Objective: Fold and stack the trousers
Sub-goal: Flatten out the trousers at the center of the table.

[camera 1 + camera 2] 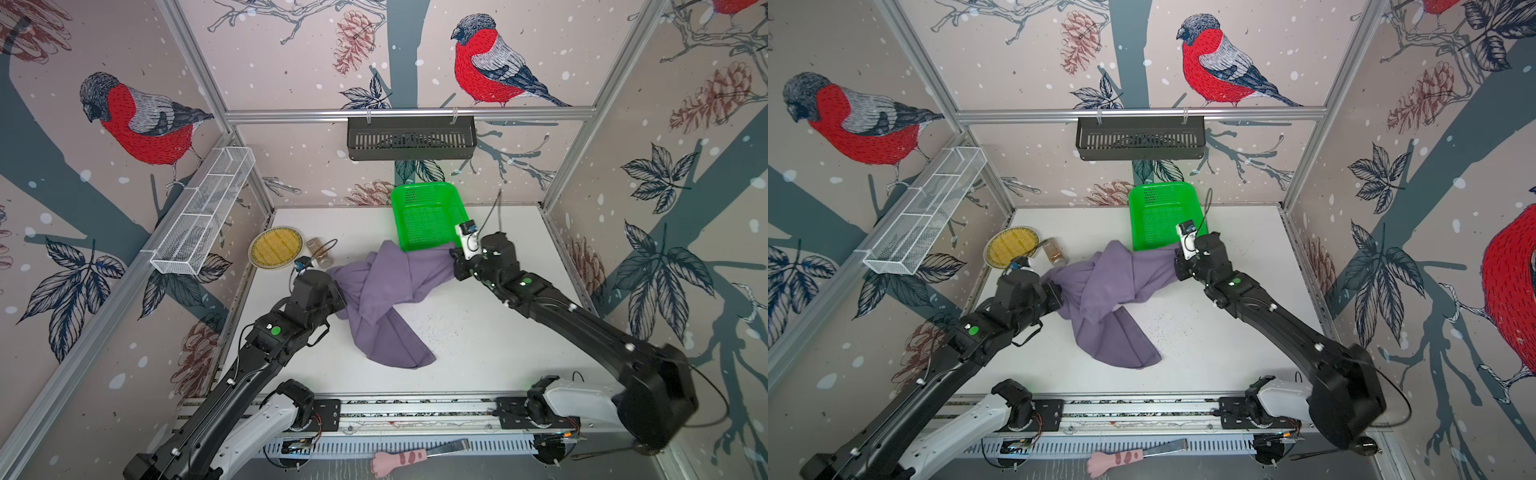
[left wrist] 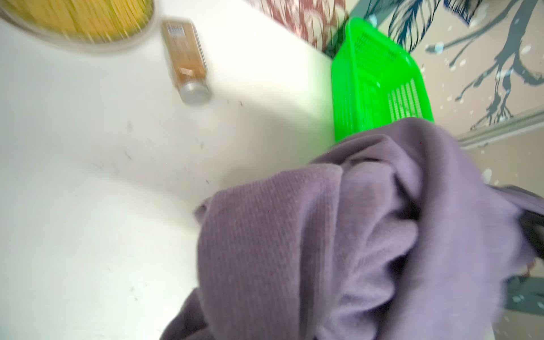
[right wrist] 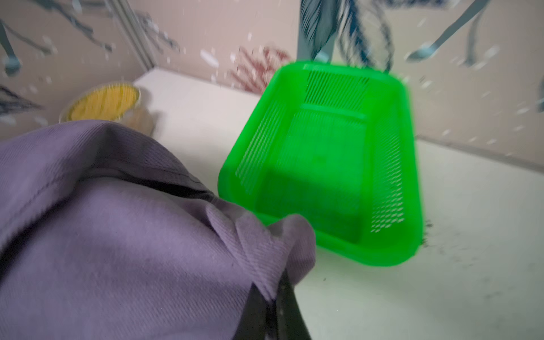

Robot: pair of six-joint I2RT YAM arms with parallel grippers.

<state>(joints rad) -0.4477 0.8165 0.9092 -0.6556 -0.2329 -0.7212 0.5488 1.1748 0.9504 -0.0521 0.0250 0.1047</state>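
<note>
Trousers point(image 2: 323, 250), one pair, dusty purple-grey soft cloth, closest thing to both wrist cameras; bunched and twisted, not folded. Position, on a clock face laid over the table point(image 1: 478, 340) in a top view, 12 at the far wall: main mass at the dial's centre, one end drawn toward 9 o'clock, another toward 1 o'clock, a flat flap lying on the surface toward 6 o'clock. Left gripper point(image 1: 338, 289): at the 9 o'clock end, clenched on a gathered fold of the trousers; its fingers are hidden by the cloth in the left wrist view. Right gripper point(image 3: 273, 303): at the 1 o'clock end, dark fingers pinched tight on a seamed corner of the trousers. Green basket point(image 1: 428, 216): perforated plastic, at 12 to 1 o'clock against the far wall, its near rim just beside the held corner; contact cannot be told. Bottle point(image 1: 320, 251): lying on its side at 10 o'clock, brown contents, pale cap, near the left gripper but apart from the cloth. Plate point(image 1: 276, 247): round, yellow centre, at 10 o'clock, just beyond the bottle. White wire rack point(image 1: 203, 212): on the side wall past 10 o'clock. Black rack point(image 1: 411, 137): hung from the rail at 12 o'clock, above the table. Pink paw-handled tool point(image 1: 399, 459): on the front ledge at 6 o'clock, off the table.
</note>
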